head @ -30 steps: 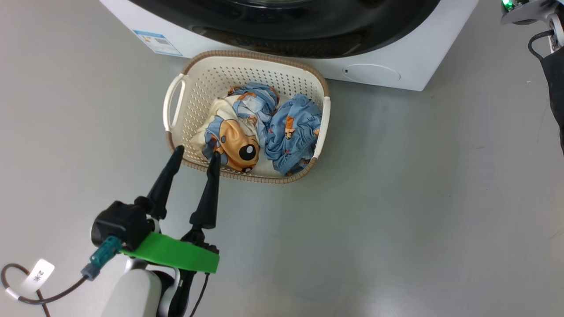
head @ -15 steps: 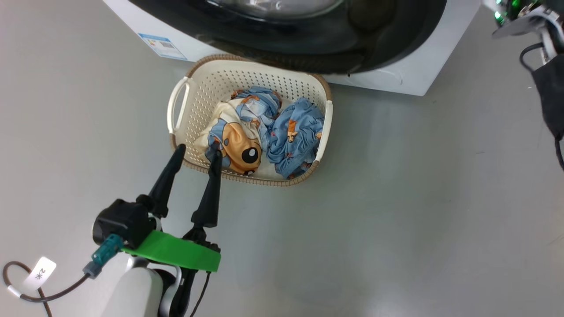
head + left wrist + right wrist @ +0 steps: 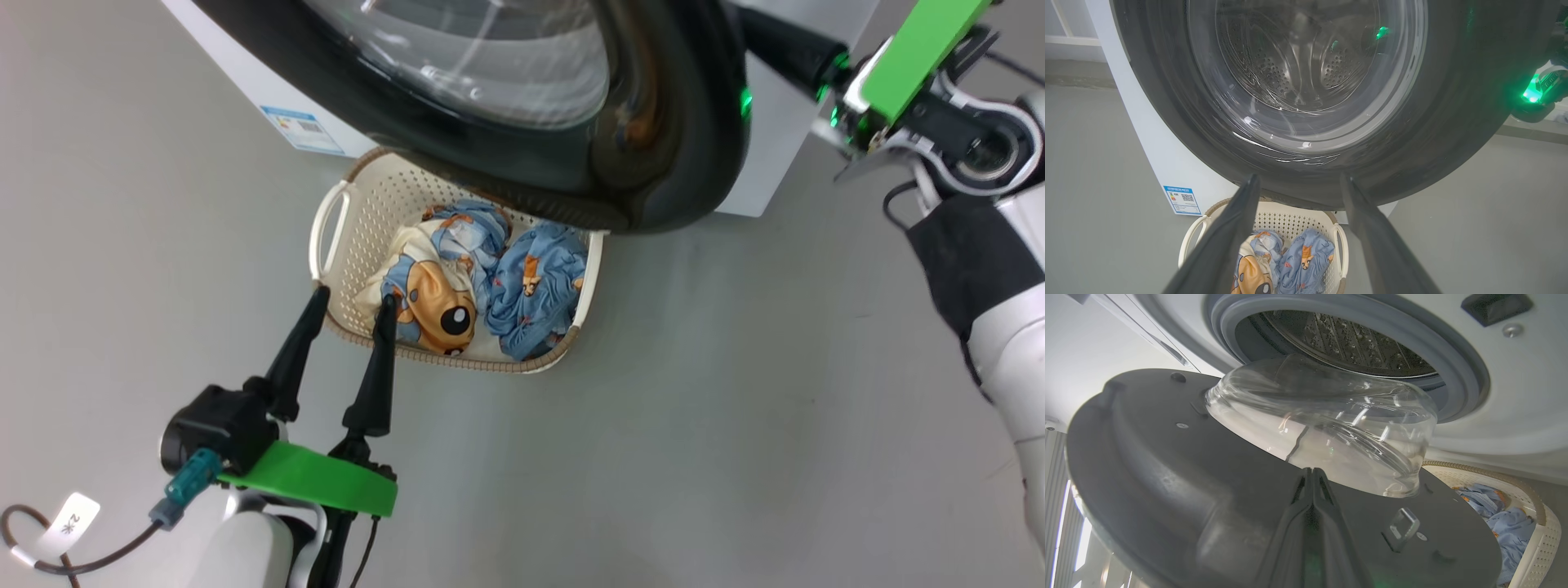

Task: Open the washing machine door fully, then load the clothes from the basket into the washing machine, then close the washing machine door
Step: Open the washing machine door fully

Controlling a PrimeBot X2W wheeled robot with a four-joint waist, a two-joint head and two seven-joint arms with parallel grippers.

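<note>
Washing machine door [image 3: 669, 147]: stands partly open, swung out from the washing machine [image 3: 775, 163]. In the head view its black rim covers the basket's 12 o'clock edge.
Door, inner side: in the right wrist view the clear glass bowl [image 3: 1323, 433] bulges toward the drum [image 3: 1347, 339], with the blue-grey gasket [image 3: 1453, 375] ringing the opening.
Basket [image 3: 326, 229]: sits on the grey floor [image 3: 735, 408] against the machine's front, at 6 o'clock of the door.
Clothes [image 3: 457, 278]: all lie inside the basket, the cream piece with the dog print at 9 o'clock and the blue bundle at 3 o'clock.
Label sticker [image 3: 298, 131]: on the machine's front, at 11 o'clock of the basket.
Left gripper [image 3: 354, 296]: fingers spread wide with nothing between them, tips over the basket's 7 o'clock rim.
Right gripper [image 3: 1312, 477]: fingers pressed together on nothing. It sits at 2 o'clock in the head view, reaching behind the door's edge. The tips lie along the door's inner face beside the bowl; whether they touch it I cannot tell.
</note>
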